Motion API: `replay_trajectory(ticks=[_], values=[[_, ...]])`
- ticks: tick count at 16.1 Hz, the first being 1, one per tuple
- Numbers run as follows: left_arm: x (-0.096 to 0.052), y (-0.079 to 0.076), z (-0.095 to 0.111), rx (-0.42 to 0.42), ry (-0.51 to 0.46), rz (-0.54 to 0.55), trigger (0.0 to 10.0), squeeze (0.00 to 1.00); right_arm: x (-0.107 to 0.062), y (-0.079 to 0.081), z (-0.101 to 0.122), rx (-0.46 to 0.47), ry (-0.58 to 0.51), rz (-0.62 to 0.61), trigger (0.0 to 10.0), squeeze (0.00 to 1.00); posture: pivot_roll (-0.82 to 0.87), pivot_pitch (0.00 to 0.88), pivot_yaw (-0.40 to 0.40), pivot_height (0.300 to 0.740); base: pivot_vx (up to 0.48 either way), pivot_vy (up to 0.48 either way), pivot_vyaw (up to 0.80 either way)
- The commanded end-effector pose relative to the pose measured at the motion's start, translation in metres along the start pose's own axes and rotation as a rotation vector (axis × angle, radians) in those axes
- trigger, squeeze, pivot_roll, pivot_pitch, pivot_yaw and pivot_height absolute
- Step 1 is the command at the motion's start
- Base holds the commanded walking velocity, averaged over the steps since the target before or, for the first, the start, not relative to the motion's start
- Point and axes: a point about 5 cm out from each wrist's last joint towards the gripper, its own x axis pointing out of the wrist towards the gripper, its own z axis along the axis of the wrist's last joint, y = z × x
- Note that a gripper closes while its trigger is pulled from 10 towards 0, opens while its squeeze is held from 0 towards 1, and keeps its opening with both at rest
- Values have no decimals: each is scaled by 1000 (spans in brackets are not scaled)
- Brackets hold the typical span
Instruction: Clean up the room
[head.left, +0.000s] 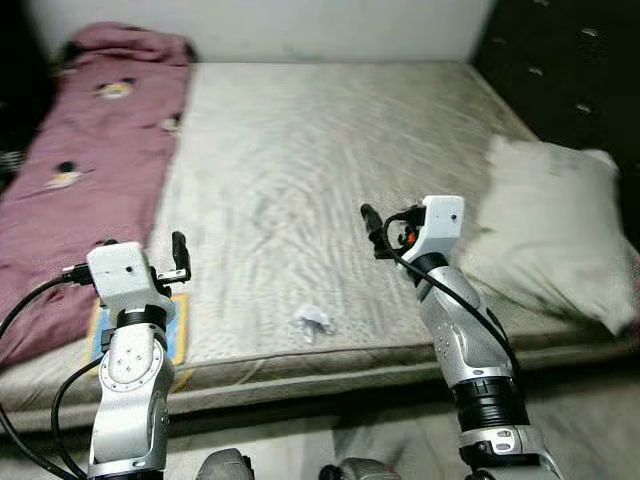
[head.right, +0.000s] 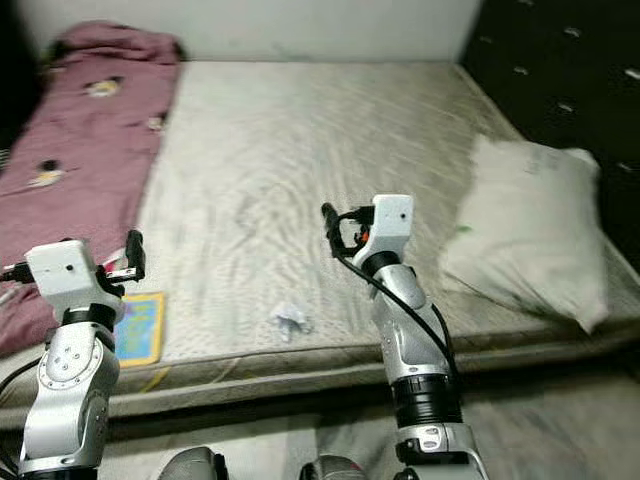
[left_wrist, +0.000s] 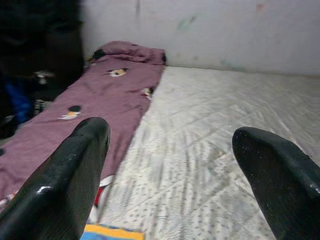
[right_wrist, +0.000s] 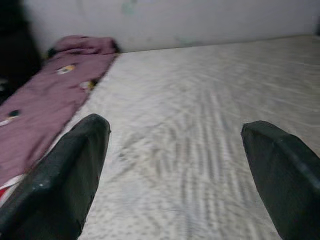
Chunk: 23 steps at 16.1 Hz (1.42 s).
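One mattress (head.left: 330, 160), one pillow (head.left: 545, 225), one crumpled paper (head.left: 312, 321) — left end effector (left_wrist: 170, 165), right end effector (right_wrist: 175, 165), fingers spread.

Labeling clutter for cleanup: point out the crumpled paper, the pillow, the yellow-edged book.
crumpled paper (head.left: 313, 321), left eye view, middle of the wad.
pillow (head.left: 548, 225), left eye view, centre of its top face.
yellow-edged book (head.right: 140, 328), right eye view, middle of the cover.
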Motion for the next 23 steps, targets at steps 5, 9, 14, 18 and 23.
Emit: replay_trajectory(ticks=[5, 9, 14, 18, 23], values=[[-7, 13, -6, 21, -6, 10, 10000, 0, -15, -15, 6, -56, -67, -62, 10000, 0, -43, 0, -50, 740, 0, 0, -113], [-5, 10, -6, 18, 9, 7, 10000, 0, -19, -17, 2, -51, -50, -68, 10000, 0, -47, 21, -46, 740, 0, 0, 0], [-5, 12, -6, 16, 10, 23, 10000, 0, -18, -14, 2, -49, -47, -50, 10000, 0, -46, 28, -52, 740, 0, 0, 0], [-4, 12, -5, 18, 7, 37, 10000, 0, -18, -15, 2, -52, -45, -44, 10000, 0, -50, 29, -55, 740, 0, 0, 0], [-2, 11, -2, 30, -16, 66, 10000, 0, -18, -14, 2, -55, -38, -30, 10000, 0, -52, 29, -60, 710, 0, 0, 0]])
